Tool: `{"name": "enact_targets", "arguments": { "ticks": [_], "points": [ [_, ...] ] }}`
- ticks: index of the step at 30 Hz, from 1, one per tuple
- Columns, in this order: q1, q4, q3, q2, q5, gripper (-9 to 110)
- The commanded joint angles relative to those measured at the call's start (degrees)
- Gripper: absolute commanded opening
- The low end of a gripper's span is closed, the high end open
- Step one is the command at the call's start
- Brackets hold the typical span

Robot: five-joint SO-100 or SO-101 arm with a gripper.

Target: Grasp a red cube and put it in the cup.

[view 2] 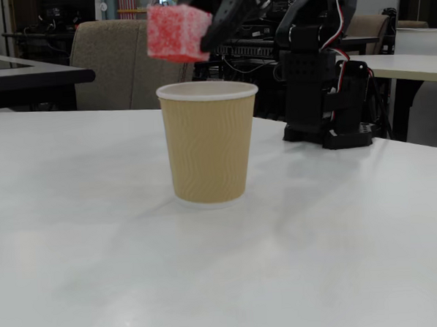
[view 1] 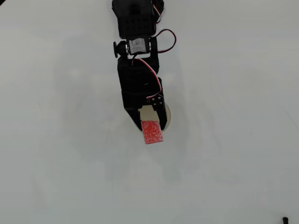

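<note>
We hold the cube [view 2: 179, 33] in the gripper [view 2: 197, 34], clamped between the fingers and lifted clear above the cup [view 2: 208, 142]. In the fixed view the cube hangs just over the cup's rim, toward its left side and not touching it. In the overhead view the cube [view 1: 152, 131] juts out from the gripper [view 1: 150, 125] tip, and the cup [view 1: 167, 116] lies mostly hidden beneath the gripper, only some of the inside showing between the fingers and a sliver of rim at its right.

We judge the carry nearly done and the release the next step. The risk is in alignment: seen from above, the cube looks to sit beyond the part of the cup we can see, so if we let go here it may strike the rim or fall outside onto the bench [view 1: 233, 163]. The cube looks spongy, so a rim hit could bounce it away. Coming down off-centre could also let a finger nudge the light cup and tip it.
</note>
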Motion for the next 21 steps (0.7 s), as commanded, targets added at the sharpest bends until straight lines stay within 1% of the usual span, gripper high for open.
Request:
{"name": "enact_targets", "arguments": {
  "ticks": [1, 21],
  "points": [
    [-0.44, 0.53, 0.00, 4.13, 0.53, 13],
    [2.29, 8.17, 0.44, 10.11, 0.53, 13]
  ]
}}
